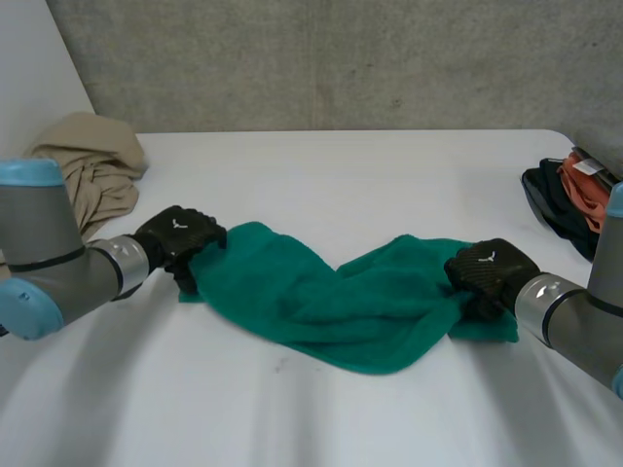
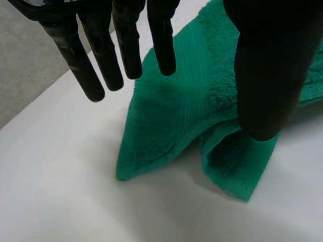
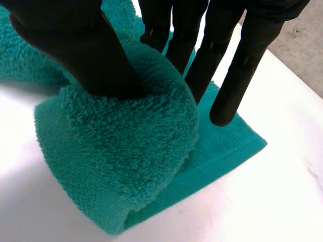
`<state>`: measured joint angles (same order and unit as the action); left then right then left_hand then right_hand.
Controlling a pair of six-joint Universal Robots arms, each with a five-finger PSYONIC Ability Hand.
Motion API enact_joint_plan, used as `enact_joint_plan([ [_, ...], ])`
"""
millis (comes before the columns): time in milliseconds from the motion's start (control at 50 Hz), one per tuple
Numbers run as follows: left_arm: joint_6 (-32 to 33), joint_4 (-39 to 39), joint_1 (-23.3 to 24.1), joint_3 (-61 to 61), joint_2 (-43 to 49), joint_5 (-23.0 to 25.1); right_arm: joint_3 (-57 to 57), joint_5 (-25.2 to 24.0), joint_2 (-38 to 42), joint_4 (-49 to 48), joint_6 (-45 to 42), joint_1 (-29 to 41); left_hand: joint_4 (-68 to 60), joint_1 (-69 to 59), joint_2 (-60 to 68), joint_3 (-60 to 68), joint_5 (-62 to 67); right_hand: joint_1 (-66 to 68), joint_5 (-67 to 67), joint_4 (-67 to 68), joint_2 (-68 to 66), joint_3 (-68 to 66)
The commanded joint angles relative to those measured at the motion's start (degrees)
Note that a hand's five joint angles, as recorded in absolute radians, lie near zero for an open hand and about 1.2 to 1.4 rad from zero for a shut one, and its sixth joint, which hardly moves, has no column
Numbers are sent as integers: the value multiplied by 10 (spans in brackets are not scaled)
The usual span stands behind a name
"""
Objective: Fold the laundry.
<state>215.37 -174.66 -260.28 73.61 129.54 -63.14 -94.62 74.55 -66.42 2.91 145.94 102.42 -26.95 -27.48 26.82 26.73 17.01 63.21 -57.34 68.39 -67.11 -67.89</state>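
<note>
White surface (image 1: 341,165), concrete wall (image 1: 341,58); green towel (image 1: 321,302) sags between the hands: soft, light, floppy, grippy pile; left hand (image 1: 180,238) spread over its corner, thumb pressing; right hand (image 1: 490,268) pinches a bunched edge; corners look the best hold.

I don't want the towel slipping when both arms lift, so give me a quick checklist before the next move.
1. Right robot hand gripping the green towel: ok, thumb and fingers pinch a fold at its right end.
2. Left robot hand gripping it: not ok, fingers straight above the left corner, thumb merely resting on cloth.
3. Towel flat: not ok, twisted and bunched mid-length.
4. Other laundry apart: ok, beige garment and dark pile lie away from it at the table's sides.
</note>
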Motion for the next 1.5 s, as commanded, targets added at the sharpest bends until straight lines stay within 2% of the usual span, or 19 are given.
enact_joint_plan([
  [20,-25,21,4,-46,28,22,-7,2,8,-13,-2,0,-167,-162,168,169,166,168,-127,116,-129,-121],
  [40,-28,27,4,-53,33,24,-7,2,9,-13,-3,-1,-294,-289,295,296,293,168,-127,116,-129,-121],
  [100,-35,34,6,-58,34,28,-4,2,7,-12,-4,-3,-520,-515,521,522,519,168,-127,116,-129,-121],
  [280,-48,45,5,-56,-23,21,69,0,-1,1,-16,9,-530,-525,532,533,530,168,-127,116,-129,-121],
  [400,-65,-83,6,-133,-31,-46,220,7,35,-15,-38,38,-530,-525,532,533,530,168,-127,116,-129,-121],
  [480,-127,-202,12,-190,-51,-130,365,31,67,-111,-3,44,-530,-525,532,533,530,168,-127,116,-129,-121],
  [500,-164,-260,14,-204,-66,-163,397,39,71,-171,33,42,-530,-525,532,533,530,168,-127,116,-129,-121],
  [560,-211,-326,16,-208,-92,-195,412,45,71,-281,93,38,-530,-525,532,533,530,168,-127,116,-129,-121],
  [580,-237,-356,17,-204,-110,-205,408,45,68,-358,134,36,-530,-525,532,533,530,168,-127,116,-129,-121],
  [640,-253,-361,16,-182,-136,-206,397,39,66,-438,181,31,-530,-525,532,533,530,168,-127,116,-129,-121],
  [720,-249,-328,13,-119,-183,-194,386,5,63,-415,209,19,-530,-525,532,533,530,168,-127,116,-129,-121],
  [800,-235,-297,4,-15,-228,-185,381,-57,66,-332,211,14,-530,-525,532,533,530,168,-127,116,-129,-121],
  [980,-184,-291,16,275,-299,-143,336,-132,103,-71,121,-7,-530,-525,532,533,530,168,-127,116,-129,-121],
  [1080,-145,-295,39,363,-269,-120,296,-137,152,24,0,-9,-530,-525,532,533,530,168,-127,116,-129,-121],
  [1200,-93,-293,40,387,-223,-123,305,-85,207,112,-106,-10,-530,-525,532,533,530,168,-127,116,-129,-121],
  [1300,-96,-293,41,383,-226,-124,315,-54,198,78,-51,-10,-530,-525,532,533,530,-96,137,-148,135,143],
  [1320,-99,-292,41,381,-231,-124,307,-53,183,52,-22,-12,-530,-525,532,533,530,-225,266,-276,264,271],
  [1380,-107,-292,41,378,-248,-125,272,-53,148,5,17,-18,-530,-525,532,533,530,-429,470,-481,468,476],
  [1500,-133,-285,40,377,-277,-127,200,-52,86,-38,29,-24,-530,-525,532,533,530,-487,528,-539,526,534],
])
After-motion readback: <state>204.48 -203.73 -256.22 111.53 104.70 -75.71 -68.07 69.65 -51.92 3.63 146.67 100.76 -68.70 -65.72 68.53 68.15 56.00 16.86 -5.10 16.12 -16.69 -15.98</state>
